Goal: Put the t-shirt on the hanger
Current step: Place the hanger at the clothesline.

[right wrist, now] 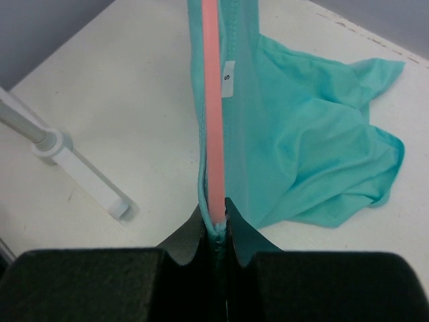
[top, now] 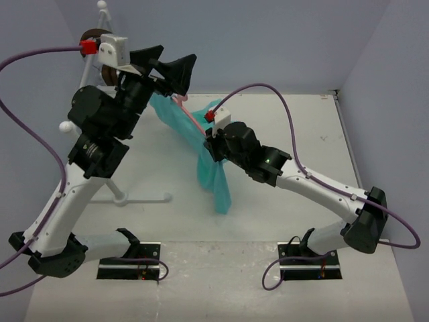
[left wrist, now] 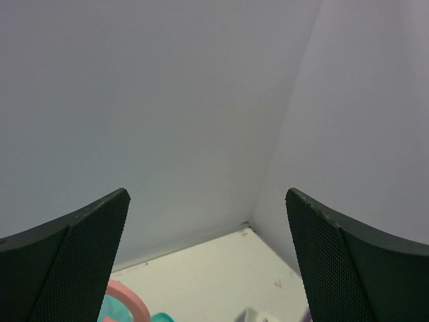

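Right gripper (right wrist: 216, 216) of mine is pinching fully closed on the pink bar of the hanger (right wrist: 212, 100), and an edge of the t-shirt (right wrist: 315, 147) is being squeezed between the jaws alongside it. I am holding both above the table (top: 288, 121), between my two arms. The teal cloth is running along the bar, a white size tag (right wrist: 227, 78) is showing just beside it, and the rest is drooping onto the tabletop in loose folds. My left gripper (left wrist: 206, 194) is hovering higher, its fingers (left wrist: 74, 255) spreading wide and gripping nothing, with the hanger's curve peeking in below. The white rack (top: 120, 194) is standing to the left of the shirt.
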`<state>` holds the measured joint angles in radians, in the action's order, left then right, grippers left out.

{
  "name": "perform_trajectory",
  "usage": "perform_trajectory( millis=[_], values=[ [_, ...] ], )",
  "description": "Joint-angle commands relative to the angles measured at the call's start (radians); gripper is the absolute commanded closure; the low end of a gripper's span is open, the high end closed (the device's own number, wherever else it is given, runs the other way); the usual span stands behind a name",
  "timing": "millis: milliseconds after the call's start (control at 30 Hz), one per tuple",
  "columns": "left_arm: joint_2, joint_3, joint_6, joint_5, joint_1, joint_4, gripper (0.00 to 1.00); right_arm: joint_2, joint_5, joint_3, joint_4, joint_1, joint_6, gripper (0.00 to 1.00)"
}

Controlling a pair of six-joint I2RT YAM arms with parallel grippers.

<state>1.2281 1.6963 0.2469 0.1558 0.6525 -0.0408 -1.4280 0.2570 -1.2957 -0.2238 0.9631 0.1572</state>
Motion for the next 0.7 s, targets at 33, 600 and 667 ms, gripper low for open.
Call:
perform_trajectory(
  millis=[33, 600, 667],
  values=[
    [-0.284, -0.231, -0.071, -0.31, -0.001, 0.0, 0.0, 0.055, -0.308, -0.073, -0.014, -0.046, -0.036, 1.0],
    [-0.796, -0.313, -0.083, -0.168, 0.0, -0.198, 0.0, -0.428, -0.426, -1.086, -0.717, -0.029, -0.107, 1.0],
    [-0.796, -0.292, -0.09, -0.161, 0.0, -0.221, 0.0, -0.485, -0.394, -1.147, -0.72, -0.029, -0.114, 1.0]
  ],
)
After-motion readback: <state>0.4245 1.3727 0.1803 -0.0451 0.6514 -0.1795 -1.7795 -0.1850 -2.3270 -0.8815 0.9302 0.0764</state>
